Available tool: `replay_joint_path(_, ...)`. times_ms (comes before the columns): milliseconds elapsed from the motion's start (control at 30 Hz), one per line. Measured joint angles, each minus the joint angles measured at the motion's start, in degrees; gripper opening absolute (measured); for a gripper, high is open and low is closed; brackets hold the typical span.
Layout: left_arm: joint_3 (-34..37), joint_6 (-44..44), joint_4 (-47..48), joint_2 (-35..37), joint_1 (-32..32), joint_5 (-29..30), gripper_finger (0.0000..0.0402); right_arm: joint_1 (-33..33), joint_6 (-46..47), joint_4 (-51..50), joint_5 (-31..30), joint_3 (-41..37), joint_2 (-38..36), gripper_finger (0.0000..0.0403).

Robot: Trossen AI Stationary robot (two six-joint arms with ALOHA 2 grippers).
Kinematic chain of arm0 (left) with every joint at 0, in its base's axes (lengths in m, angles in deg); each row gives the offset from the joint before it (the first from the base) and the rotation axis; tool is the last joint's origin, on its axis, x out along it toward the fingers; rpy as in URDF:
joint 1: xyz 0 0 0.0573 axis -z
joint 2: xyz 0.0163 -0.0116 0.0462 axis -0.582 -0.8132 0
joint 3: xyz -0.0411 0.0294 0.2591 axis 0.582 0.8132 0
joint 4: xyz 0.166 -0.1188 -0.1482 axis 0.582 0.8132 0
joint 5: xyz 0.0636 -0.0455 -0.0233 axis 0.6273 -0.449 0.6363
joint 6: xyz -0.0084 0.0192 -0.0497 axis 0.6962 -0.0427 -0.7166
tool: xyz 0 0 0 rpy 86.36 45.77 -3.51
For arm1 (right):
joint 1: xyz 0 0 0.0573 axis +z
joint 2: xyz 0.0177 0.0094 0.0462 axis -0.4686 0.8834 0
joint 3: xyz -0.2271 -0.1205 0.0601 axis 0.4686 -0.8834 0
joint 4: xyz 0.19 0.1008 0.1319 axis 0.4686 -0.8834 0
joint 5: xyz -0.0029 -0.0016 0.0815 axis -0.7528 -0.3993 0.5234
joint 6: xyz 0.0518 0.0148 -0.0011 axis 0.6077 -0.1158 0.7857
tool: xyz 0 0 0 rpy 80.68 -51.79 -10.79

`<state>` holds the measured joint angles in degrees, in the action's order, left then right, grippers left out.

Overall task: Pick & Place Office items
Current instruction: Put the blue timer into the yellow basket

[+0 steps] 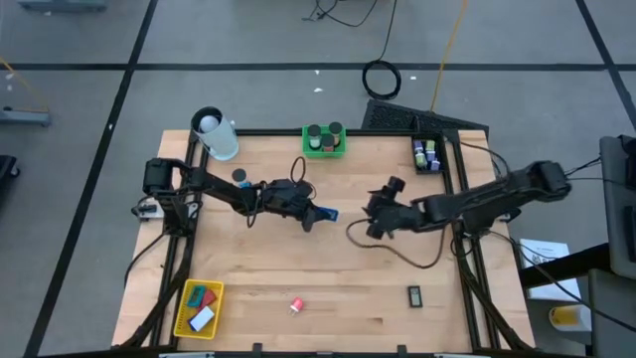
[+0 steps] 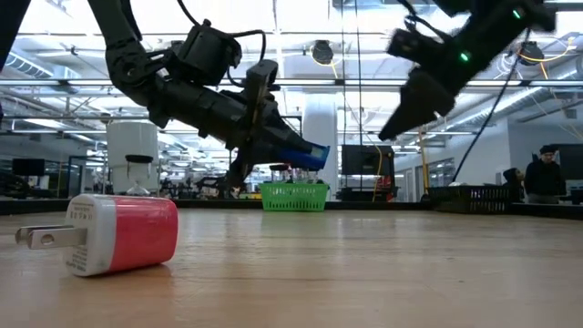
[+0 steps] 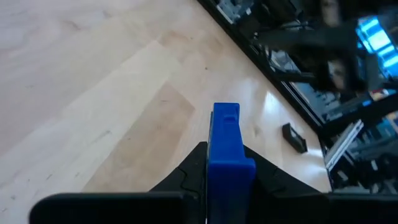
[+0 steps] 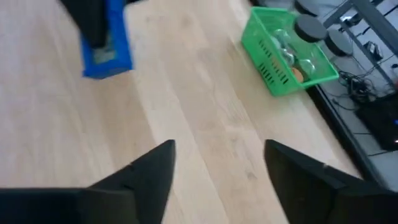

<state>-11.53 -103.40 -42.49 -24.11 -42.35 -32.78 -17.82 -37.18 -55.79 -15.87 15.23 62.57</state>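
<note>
Blue block (image 3: 227, 146) clamped between the left gripper (image 1: 316, 213) fingers, held off the wooden table (image 1: 328, 268) near its middle; right gripper (image 1: 376, 225) close by, fingers spread, gripping nothing; red-and-white plug (image 2: 118, 233) lies at the front edge

Left tool (image 1: 320, 214) holds block (image 1: 328, 213) left of right tool (image 1: 374, 225).

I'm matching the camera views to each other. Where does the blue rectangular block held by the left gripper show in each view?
High view: blue rectangular block at table centre, at the left gripper's tip.
Low view: upper middle, held above the wood, just over the green mesh basket.
Left wrist view: bottom centre, clamped between the dark fingers.
Right wrist view: upper left.
Shared landmark: the green basket, seen in the high, low and right wrist views.
</note>
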Motion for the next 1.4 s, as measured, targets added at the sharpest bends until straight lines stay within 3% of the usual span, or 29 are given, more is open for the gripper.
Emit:
replay_joint_path(167, 0.0, 1.1, 0.1, 0.0, -2.0, -6.1, 0.0059, -2.8, -1.6, 19.7, 3.7, -14.8, -8.8, 0.0138)
replay_joint_path(367, -0.1, 4.8, 7.4, 5.5, -4.2, -25.1, 0.0057, -7.2, -9.2, 41.6, 11.8, -28.5, -16.5, 0.0017)
replay_joint_path(567, -0.1, 6.1, 31.2, 16.4, -2.6, -38.7, 0.0057, -9.8, -10.6, 48.7, 17.8, -35.3, -22.0, 0.002)
replay_joint_path(733, 0.0, 7.8, 55.6, 26.3, 3.1, -39.6, 0.0057, -9.8, -10.9, 48.7, 17.9, -36.2, -24.4, 0.0008)
replay_joint_path(967, 0.0, 5.4, 85.1, 35.3, 19.3, -32.8, 0.0057, -9.8, -11.8, 48.7, 18.0, -36.2, -24.3, 0.0005)
replay_joint_path(1100, 0.0, -0.2, 91.3, 37.3, 28.8, -32.5, 0.0058, -9.8, -11.8, 48.7, 18.0, -36.2, -24.3, 0.0001)
replay_joint_path(1400, 0.0, -3.1, 89.2, 35.1, 41.9, -32.1, 0.0061, -9.8, -11.8, 48.7, 18.0, -36.2, -24.3, 0.0001)
